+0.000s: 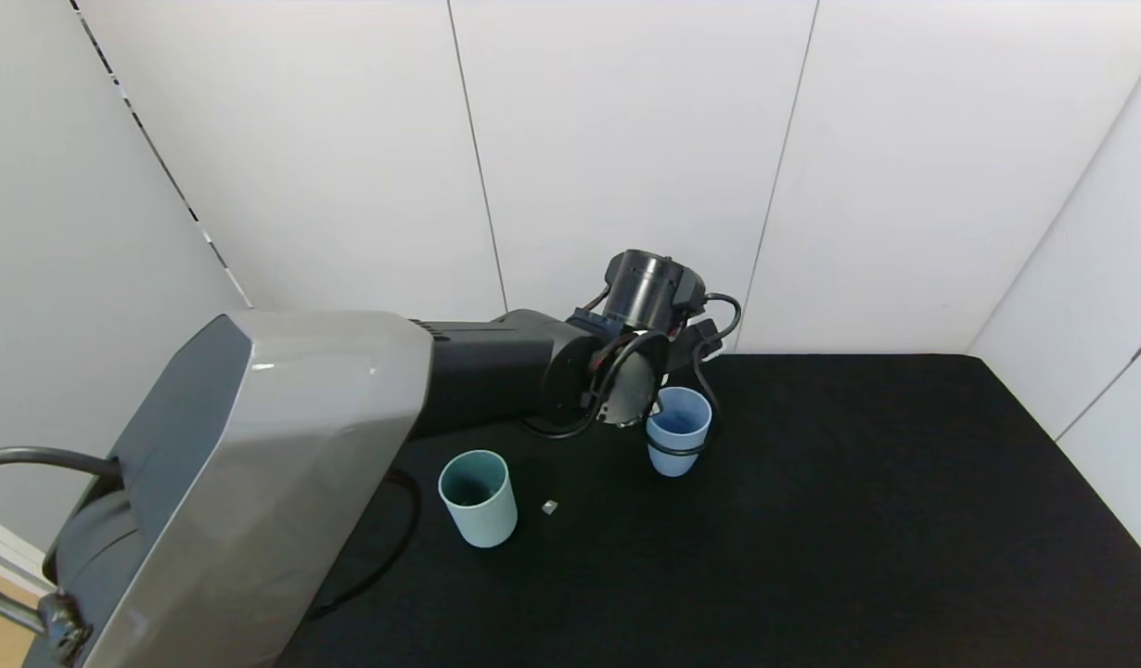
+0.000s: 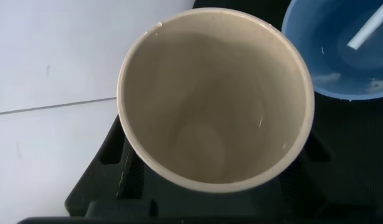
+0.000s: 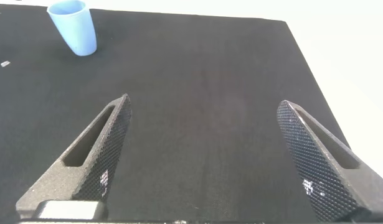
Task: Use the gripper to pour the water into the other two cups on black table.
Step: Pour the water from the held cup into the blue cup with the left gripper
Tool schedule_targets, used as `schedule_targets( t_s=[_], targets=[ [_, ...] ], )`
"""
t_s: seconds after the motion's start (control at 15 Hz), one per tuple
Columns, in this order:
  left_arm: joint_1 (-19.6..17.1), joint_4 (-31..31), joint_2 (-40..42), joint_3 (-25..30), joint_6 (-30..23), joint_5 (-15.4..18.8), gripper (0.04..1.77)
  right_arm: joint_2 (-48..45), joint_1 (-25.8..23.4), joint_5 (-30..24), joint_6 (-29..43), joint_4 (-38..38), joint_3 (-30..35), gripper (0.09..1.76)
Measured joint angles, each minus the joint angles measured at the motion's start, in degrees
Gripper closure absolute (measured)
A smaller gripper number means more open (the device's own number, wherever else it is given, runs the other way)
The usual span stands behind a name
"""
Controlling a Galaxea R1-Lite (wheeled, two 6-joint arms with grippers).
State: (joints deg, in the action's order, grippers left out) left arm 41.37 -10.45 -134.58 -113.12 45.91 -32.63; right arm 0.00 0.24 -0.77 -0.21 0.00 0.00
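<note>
My left gripper (image 1: 640, 394) reaches over the black table (image 1: 858, 520) and is shut on a beige tumbler (image 2: 216, 99). The tumbler's mouth faces the wrist camera and its inside looks empty. The black fingers (image 2: 110, 149) press its sides. The light blue cup (image 1: 679, 431) stands upright directly beside and below the gripper. It shows in the left wrist view (image 2: 340, 50) with liquid inside. The teal-green cup (image 1: 478, 496) stands upright nearer me to the left, apart from both. My right gripper (image 3: 207, 155) is open and empty well above the table, out of the head view.
A small white scrap (image 1: 549, 507) lies on the table between the two cups. White walls close the table's far and right sides. The light blue cup also shows far off in the right wrist view (image 3: 73, 28). My left arm's grey shell (image 1: 255, 482) fills the near left.
</note>
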Motion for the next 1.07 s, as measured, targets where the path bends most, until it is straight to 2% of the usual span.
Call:
schedule_targets(
  t_s=[0.53, 1.07],
  targets=[
    [1.15, 3.12, -1.19, -0.30, 7.25, -5.73, 0.61, 0.00, 0.00, 0.02, 0.02, 0.00, 0.00, 0.14],
    [2.15, 3.12, -1.91, -0.26, 12.25, -7.61, 0.61, 0.00, 0.00, 0.02, 0.02, 0.00, 0.00, 0.14]
  ],
)
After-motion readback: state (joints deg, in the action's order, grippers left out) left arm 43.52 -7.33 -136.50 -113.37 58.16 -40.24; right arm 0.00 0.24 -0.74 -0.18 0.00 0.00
